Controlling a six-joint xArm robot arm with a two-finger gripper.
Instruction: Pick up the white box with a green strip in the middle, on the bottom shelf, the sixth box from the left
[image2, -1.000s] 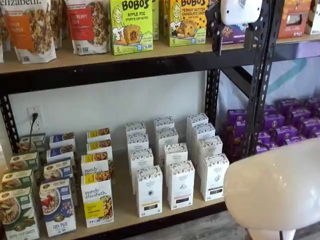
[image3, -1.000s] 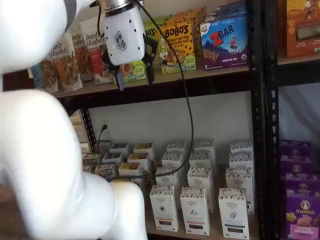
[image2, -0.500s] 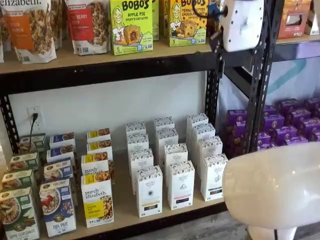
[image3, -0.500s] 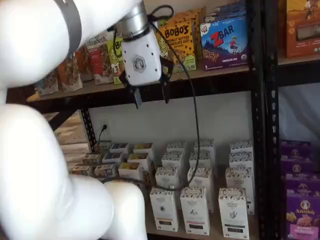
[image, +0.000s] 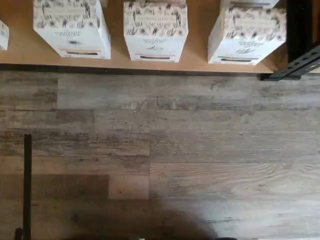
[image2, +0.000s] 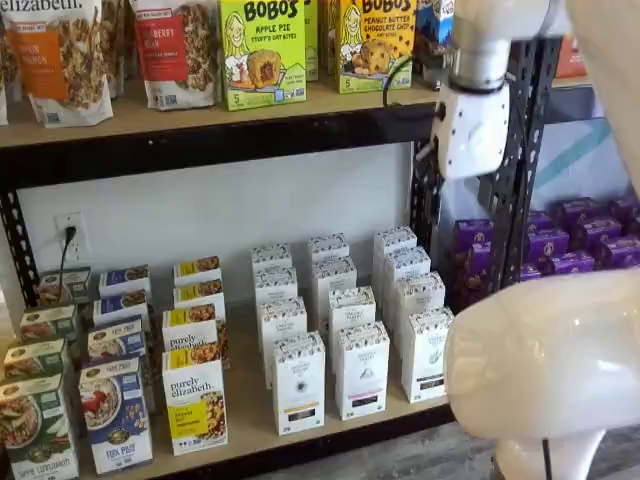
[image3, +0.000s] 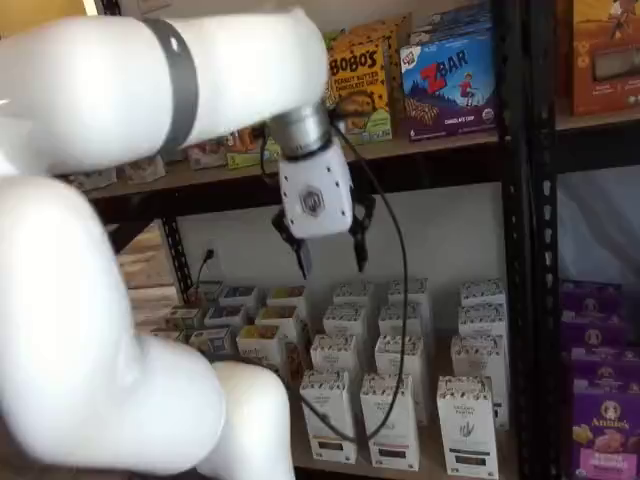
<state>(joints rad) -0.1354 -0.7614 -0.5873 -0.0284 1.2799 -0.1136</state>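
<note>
The white box (image2: 428, 355) is the right-hand front carton of the white rows on the bottom shelf (image2: 250, 425), next to the black upright. It also shows in a shelf view (image3: 467, 425) and in the wrist view (image: 248, 30), with a speckled top and a dark bottom label. My gripper (image3: 330, 258) hangs in the air in front of the back wall, above and in front of the white rows, well above the box. A plain gap shows between its black fingers and nothing is in them. Its white body (image2: 472, 130) shows in a shelf view.
Two more white cartons (image: 156, 25) (image: 70, 22) stand beside the target. Granola boxes (image2: 195, 400) fill the shelf's left part. A black upright (image2: 520, 180) stands right of the target, with purple boxes (image2: 580, 235) beyond. Bobo's boxes (image2: 262, 50) sit on the upper shelf. The wood-look floor (image: 160, 150) lies below.
My gripper has come down from the upper shelf's level to below its front rail, and has moved sideways towards the white rows. The boxes have not moved.
</note>
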